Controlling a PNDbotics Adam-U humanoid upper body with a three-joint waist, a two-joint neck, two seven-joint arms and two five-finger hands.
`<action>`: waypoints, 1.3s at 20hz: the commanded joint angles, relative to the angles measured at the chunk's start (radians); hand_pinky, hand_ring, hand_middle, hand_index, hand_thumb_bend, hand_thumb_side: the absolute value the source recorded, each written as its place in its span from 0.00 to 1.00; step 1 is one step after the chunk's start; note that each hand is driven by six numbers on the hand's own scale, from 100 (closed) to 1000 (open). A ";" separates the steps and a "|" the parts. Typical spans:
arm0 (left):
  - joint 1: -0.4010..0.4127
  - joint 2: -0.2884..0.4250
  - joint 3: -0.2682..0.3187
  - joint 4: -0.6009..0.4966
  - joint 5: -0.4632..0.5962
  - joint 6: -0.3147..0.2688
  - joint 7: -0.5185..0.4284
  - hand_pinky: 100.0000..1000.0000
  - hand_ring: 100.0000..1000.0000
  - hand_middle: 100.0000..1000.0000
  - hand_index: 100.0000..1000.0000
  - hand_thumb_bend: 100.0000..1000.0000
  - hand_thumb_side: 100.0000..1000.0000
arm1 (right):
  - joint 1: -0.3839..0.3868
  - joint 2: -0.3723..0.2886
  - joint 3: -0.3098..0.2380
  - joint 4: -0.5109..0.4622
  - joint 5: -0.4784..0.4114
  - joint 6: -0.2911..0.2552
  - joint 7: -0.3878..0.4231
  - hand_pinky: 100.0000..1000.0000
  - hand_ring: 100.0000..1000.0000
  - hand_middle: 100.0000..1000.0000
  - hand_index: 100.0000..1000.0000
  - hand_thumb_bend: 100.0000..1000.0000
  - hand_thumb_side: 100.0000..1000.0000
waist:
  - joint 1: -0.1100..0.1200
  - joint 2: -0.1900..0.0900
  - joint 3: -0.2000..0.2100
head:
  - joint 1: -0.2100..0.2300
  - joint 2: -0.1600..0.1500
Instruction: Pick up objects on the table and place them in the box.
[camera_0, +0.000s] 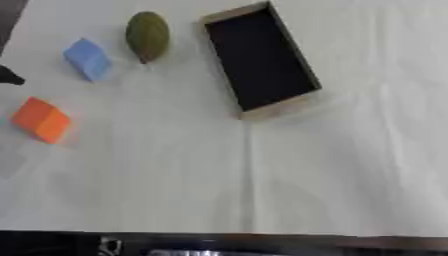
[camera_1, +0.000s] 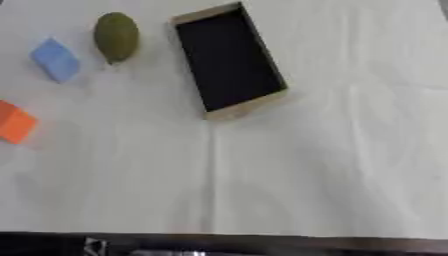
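Nearest us, bare white tablecloth (camera_0: 262, 175), nothing on it yet. Everything sits further back around the box (camera_0: 260, 60), which lies open, dark inside, empty. Just left of the box stands a green oval object (camera_0: 147, 35); further left, a blue block (camera_0: 87, 59); nearer and further left again, an orange block (camera_0: 41, 119). Neither hand clearly shows, so whether they're open or clenched I can't tell. Best bet: take the green one first, grasp across its narrow width, lift well over the box wall.
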 joint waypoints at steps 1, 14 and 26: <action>-0.036 0.032 -0.013 0.028 0.011 -0.008 -0.013 0.92 0.89 0.87 0.94 0.49 0.00 | -0.013 -0.016 -0.005 -0.015 -0.008 -0.002 0.005 0.84 0.78 0.71 0.88 0.00 0.58 | 0.004 -0.015 -0.003 | 0.006 0.003; -0.160 -0.017 -0.089 0.155 0.046 -0.048 -0.065 0.91 0.89 0.88 0.93 0.47 0.00 | -0.021 -0.003 -0.001 -0.015 -0.015 0.001 0.014 0.84 0.78 0.70 0.88 0.00 0.58 | 0.010 0.001 -0.022 | 0.018 -0.004; -0.215 -0.058 -0.131 0.224 0.020 -0.070 -0.095 0.90 0.88 0.86 0.91 0.43 0.00 | -0.024 0.006 0.001 -0.015 -0.020 0.005 0.019 0.84 0.78 0.70 0.88 0.00 0.58 | 0.016 0.009 -0.033 | 0.026 -0.007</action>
